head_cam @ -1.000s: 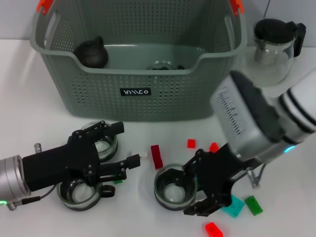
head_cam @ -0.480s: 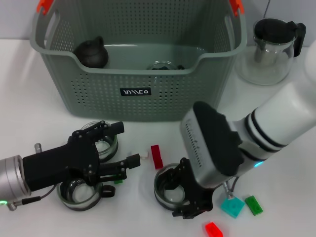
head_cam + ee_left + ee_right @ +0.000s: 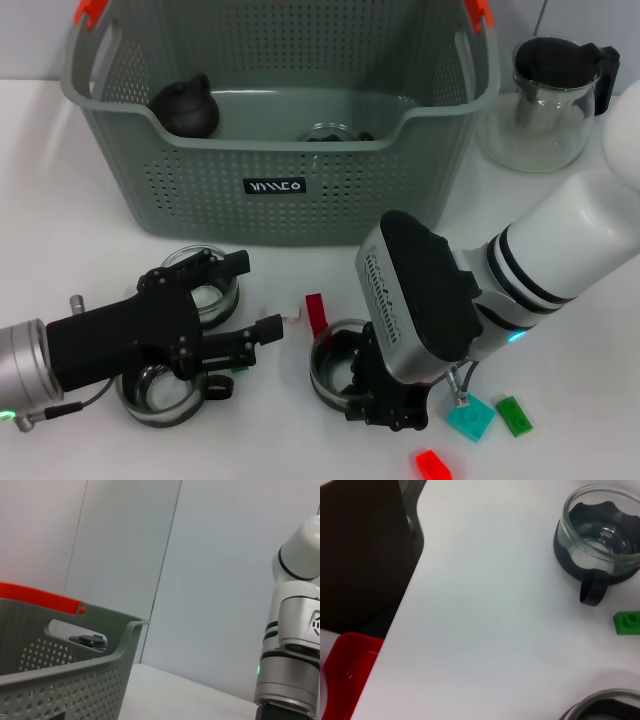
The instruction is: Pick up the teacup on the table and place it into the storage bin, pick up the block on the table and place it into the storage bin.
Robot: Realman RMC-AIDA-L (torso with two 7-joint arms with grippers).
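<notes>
Head view shows the storage bin [image 3: 280, 150] already holding one glass teacup [image 3: 335, 133]. In front of the bin, three teacups and several blocks are not yet placed. The right gripper [image 3: 385, 400] reaches down at the nearest teacup [image 3: 335, 370], but I cannot tell its finger state; the left gripper [image 3: 235, 310] stands open beside the other two.

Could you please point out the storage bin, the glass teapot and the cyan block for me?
storage bin [image 3: 190, 185]: head view, on its perforated front wall.
glass teapot [image 3: 548, 125]: head view, on its clear glass body below the black lid.
cyan block [image 3: 471, 419]: head view, on its top face.
</notes>
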